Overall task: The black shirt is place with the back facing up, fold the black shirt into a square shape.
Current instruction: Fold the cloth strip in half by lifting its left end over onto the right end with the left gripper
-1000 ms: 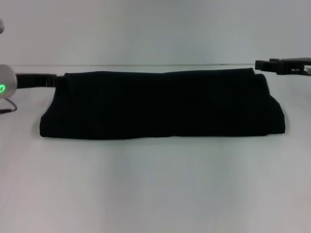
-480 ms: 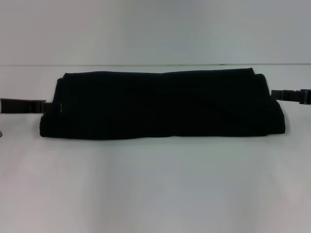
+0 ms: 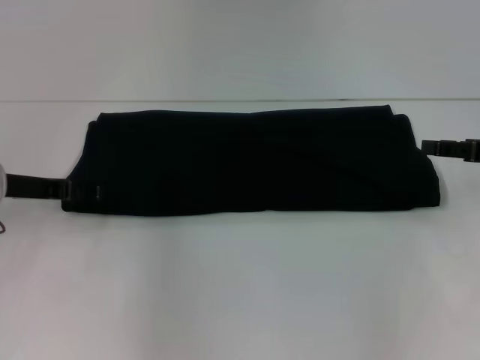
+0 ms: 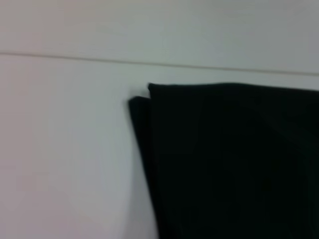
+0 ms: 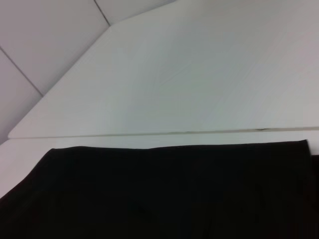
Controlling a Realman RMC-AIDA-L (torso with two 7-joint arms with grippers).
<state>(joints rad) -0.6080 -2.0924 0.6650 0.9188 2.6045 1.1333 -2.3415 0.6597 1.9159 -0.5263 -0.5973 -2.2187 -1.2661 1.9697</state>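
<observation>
The black shirt (image 3: 251, 161) is laid folded lengthwise on the worktop (image 3: 240, 285); the left end effector (image 3: 75, 193) and right end effector (image 3: 429, 146) are set at its ends, grip state indiscernible.

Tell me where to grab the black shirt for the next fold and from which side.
Probably the short left end of the black shirt, coming in from the left where the left gripper sits at the near corner. It lies as a long band, so an end must cross over; right gripper waits opposite.

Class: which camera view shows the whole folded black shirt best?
The head view: the black shirt lies complete as a long folded band on the table. The left wrist view shows one layered corner; the right wrist view shows one edge.
</observation>
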